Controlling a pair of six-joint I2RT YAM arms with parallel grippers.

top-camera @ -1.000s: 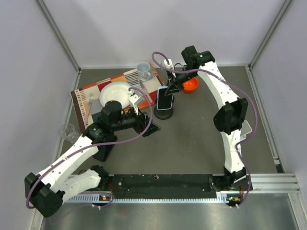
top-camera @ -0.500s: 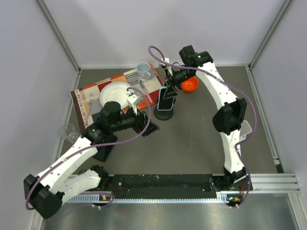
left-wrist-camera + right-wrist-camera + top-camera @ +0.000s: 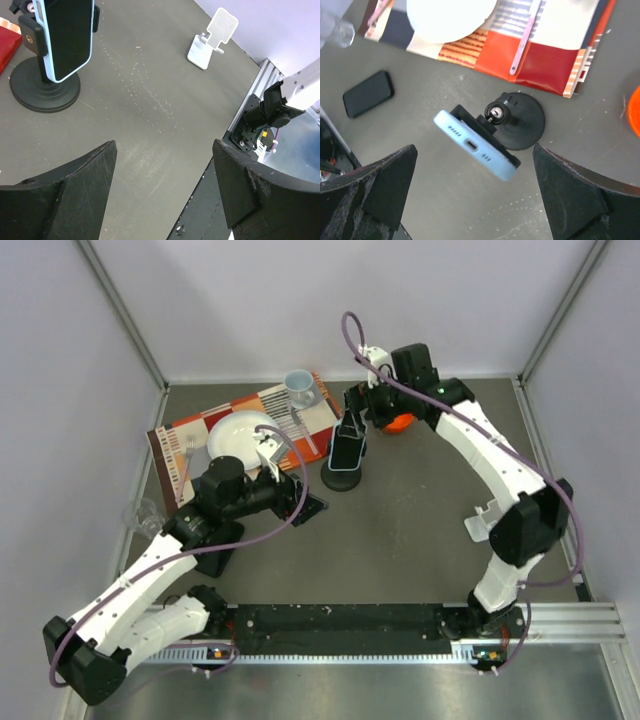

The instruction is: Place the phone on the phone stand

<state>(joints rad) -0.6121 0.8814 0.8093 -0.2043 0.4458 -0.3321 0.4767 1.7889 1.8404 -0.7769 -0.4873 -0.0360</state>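
The phone (image 3: pixel 347 450), in a light blue case with a dark screen, sits upright in the clamp of the black phone stand (image 3: pixel 340 480) at mid-table. In the right wrist view I see the phone (image 3: pixel 475 145) edge-on from above, over the stand's round base (image 3: pixel 525 125). My right gripper (image 3: pixel 352 425) hovers just above the phone's top, open, with its fingers apart from the case on both sides. My left gripper (image 3: pixel 165 150) is open and empty, well above the table left of the stand. The phone (image 3: pixel 67 37) shows at the upper left of the left wrist view.
A second, black phone (image 3: pixel 368 93) lies flat near my left gripper. A striped placemat (image 3: pixel 180 445) holds a white plate (image 3: pixel 238 435), cup (image 3: pixel 298 386) and cutlery. An orange bowl (image 3: pixel 400 422) sits behind the stand, a white stand (image 3: pixel 487 520) to the right, and a glass (image 3: pixel 140 512) at far left.
My right gripper went from shut and empty to open, with the phone already in the stand's clamp, and lifted slightly. The right elbow swung out to the right. The left arm barely shifted.
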